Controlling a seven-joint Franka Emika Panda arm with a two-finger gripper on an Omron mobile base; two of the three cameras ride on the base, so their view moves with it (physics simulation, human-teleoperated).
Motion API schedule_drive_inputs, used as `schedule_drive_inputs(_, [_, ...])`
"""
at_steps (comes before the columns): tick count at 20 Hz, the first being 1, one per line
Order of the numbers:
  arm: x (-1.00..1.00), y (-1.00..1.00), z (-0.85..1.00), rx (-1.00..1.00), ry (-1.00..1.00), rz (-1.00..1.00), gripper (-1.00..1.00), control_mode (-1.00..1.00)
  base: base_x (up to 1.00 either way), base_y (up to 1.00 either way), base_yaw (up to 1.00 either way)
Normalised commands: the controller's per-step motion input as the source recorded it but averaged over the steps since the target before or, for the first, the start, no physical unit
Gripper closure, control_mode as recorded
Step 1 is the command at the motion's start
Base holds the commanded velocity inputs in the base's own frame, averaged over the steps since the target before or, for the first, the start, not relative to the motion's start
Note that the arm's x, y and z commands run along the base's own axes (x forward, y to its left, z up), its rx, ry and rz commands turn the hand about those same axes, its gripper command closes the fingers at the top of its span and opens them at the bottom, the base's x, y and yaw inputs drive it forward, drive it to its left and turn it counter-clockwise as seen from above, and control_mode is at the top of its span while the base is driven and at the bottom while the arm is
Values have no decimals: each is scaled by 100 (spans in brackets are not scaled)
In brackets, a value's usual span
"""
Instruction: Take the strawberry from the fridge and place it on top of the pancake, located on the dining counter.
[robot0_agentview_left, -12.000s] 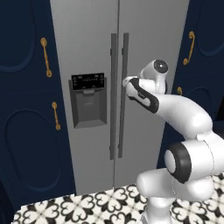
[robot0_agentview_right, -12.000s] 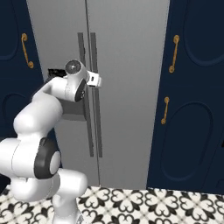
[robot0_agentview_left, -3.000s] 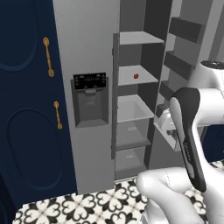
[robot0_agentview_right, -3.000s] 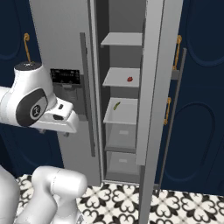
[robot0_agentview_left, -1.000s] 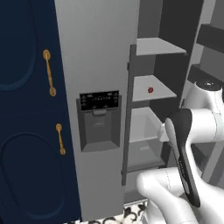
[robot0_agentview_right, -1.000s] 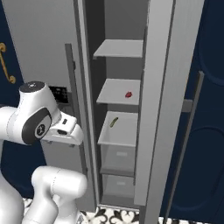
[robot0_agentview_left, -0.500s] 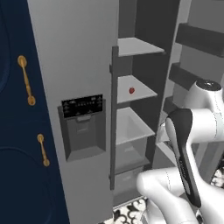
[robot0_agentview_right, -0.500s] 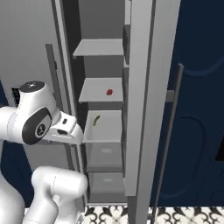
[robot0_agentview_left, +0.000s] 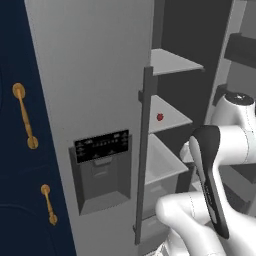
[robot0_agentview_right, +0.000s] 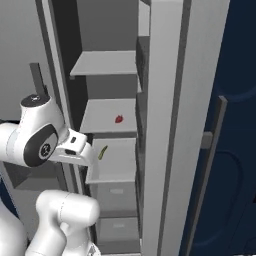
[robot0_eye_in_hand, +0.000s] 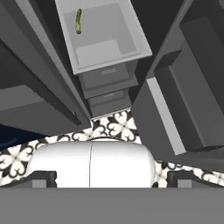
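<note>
The grey fridge (robot0_agentview_left: 90, 75) stands with its right door (robot0_agentview_right: 170, 125) swung wide, shelves showing. On the middle shelf lies the strawberry (robot0_agentview_left: 160, 117), small and red, also seen from the other side as the strawberry (robot0_agentview_right: 119, 119). My gripper (robot0_eye_in_hand: 111, 179) is open, its dark fingertips (robot0_eye_in_hand: 43, 177) set far apart with nothing between them. The hand hangs low in front of the open compartment, below and left of the berry, and looks down at the fridge's lower bins. The pancake and the dining counter are out of view.
A white bin (robot0_eye_in_hand: 131, 52) under the berry's shelf holds a small green vegetable (robot0_agentview_right: 102, 152); grey drawers sit beneath it. The closed door carries a black dispenser panel (robot0_agentview_left: 102, 145) and a dark handle (robot0_agentview_left: 142, 155). Navy cabinets with gold handles (robot0_agentview_left: 25, 115) flank the fridge. Patterned tiles (robot0_eye_in_hand: 118, 124) cover the floor.
The whole picture has shifted and grown: the base has driven closer to the open fridge. The arm keeps its folded pose and the jaws stay wide.
</note>
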Motion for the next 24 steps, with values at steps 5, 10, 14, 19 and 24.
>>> schedule_drive_inputs(5, [0, 0, 0, 0, 0, 0, -100, 100, 33, -32, 11])
schedule_drive_inputs(10, [0, 0, 0, 0, 0, 0, -100, 100, 12, -29, 15])
schedule_drive_inputs(14, [0, 0, 0, 0, 0, 0, -100, 100, 11, -6, 14])
schedule_drive_inputs(19, [0, 0, 0, 0, 0, 0, -100, 100, 7, -5, 10])
schedule_drive_inputs(24, [0, 0, 0, 0, 0, 0, -100, 100, 0, -2, 4])
